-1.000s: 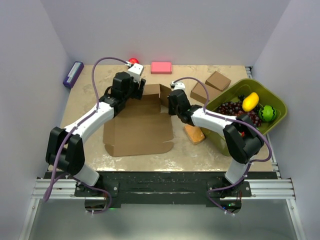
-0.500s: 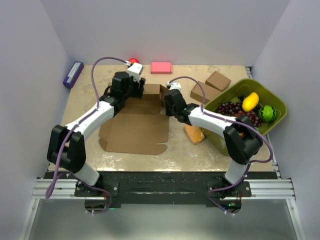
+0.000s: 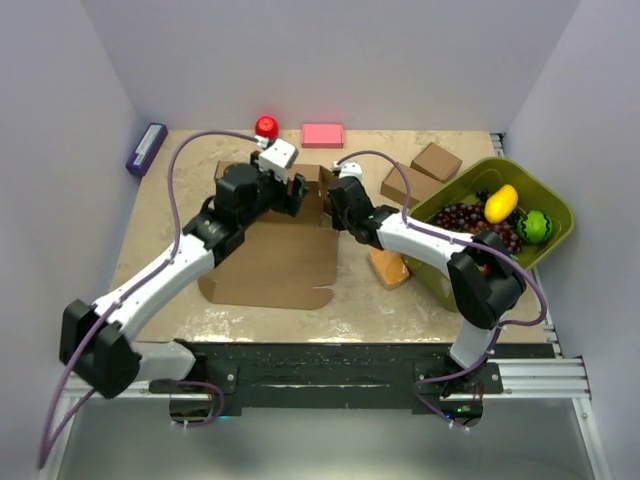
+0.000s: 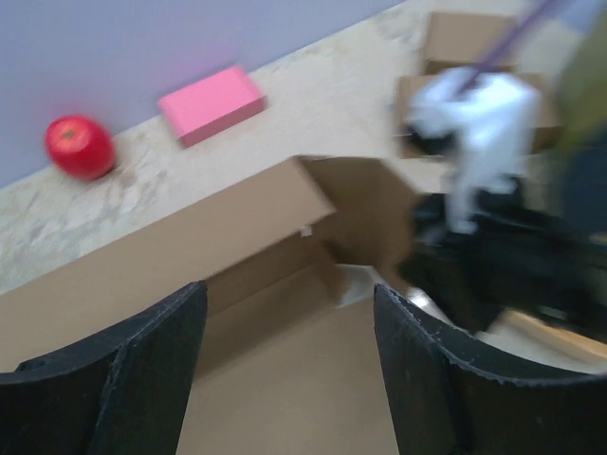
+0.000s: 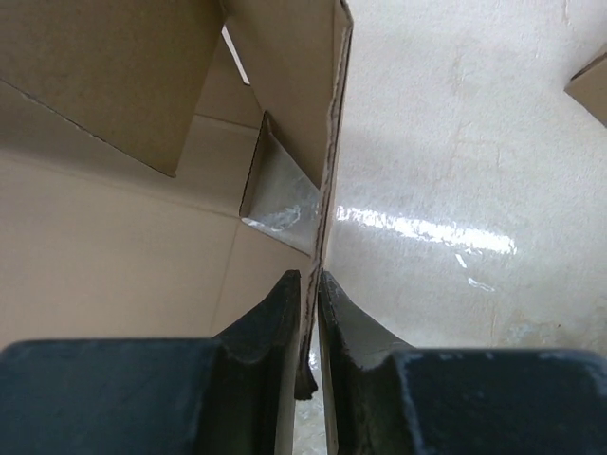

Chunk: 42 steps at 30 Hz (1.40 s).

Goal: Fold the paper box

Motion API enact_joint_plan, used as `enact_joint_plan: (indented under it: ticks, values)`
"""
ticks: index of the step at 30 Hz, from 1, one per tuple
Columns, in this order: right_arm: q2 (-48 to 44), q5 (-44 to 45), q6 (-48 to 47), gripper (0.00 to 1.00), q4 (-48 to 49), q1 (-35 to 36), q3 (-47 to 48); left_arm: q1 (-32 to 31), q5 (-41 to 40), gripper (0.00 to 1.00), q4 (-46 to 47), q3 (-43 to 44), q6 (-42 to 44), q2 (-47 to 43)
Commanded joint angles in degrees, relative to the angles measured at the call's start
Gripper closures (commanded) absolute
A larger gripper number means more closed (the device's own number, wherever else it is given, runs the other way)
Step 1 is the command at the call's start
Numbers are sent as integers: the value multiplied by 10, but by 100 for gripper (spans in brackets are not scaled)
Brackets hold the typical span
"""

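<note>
1. Nearest the arm bases, the large plain brown die-cut cardboard sheet, the paper box [image 3: 270, 265], is seen lying on the beige worktop [image 3: 380, 305], just to the 9 o'clock side of its middle. Its near panel is flat and its front edge has not yet been raised.
2. At the 3 o'clock edge of the sheet, a side wall is stood upright. It is pinched between the fingers of the right tool [image 5: 311, 284], which are pressed together on it. In the right wrist view the cardboard edge runs straight up from between them.
3. Toward 12 o'clock from the flat panel, the left tool [image 4: 289, 308] is held above the inside of the box with its fingers spread wide. Nothing is gripped by it. The far wall is raised just ahead of it and meets the pinched side wall at a corner.
4. The step in hand is judged to be the erecting of the far right corner. For the next move, the spread tool would need to be brought onto the far wall or its corner tab, while the pinch on the side wall is kept so that the sheet is not dragged.
5. Farthest off, at 12 o'clock, a red round object [image 3: 266, 126] and a pink rectangular block [image 3: 322, 135] are set by the back wall. Two small closed brown cardboard boxes [image 3: 436, 160] lie at about 2 o'clock.
</note>
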Motion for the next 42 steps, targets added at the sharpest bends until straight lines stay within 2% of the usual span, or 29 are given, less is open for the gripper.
enact_joint_plan:
  ticks: [1,5,6,8,11,15,23,31,36,42]
  values:
    - [-31,-23,-30,85,33,-20,8,-86,-55,27,18,-53,-60,-74]
    - [-42,-46,-46,85,39,-34,7,-104,-42,30,114,-229,-158,-121]
    - [-43,-49,-52,85,38,-36,8,-105,-13,30,149,-248,-183,-114]
    - [-42,-53,-59,85,36,-36,11,-108,-5,32,163,-274,-193,-67]
    - [-45,-52,-59,85,30,-38,11,-109,-4,36,184,-289,-195,0]
    - [-45,-59,-52,85,25,-38,12,-110,1,37,263,-317,-199,59]
    - [-35,-75,-40,94,1,-38,34,-111,61,39,369,-343,-236,206]
    - [-37,-78,-38,97,-30,-37,58,-116,57,44,346,-332,-250,261]
    - [-31,-49,-53,98,-53,-37,76,-122,27,46,303,-314,-248,283]
    - [-26,-38,-64,99,-62,-37,78,-124,41,44,304,-303,-237,237]
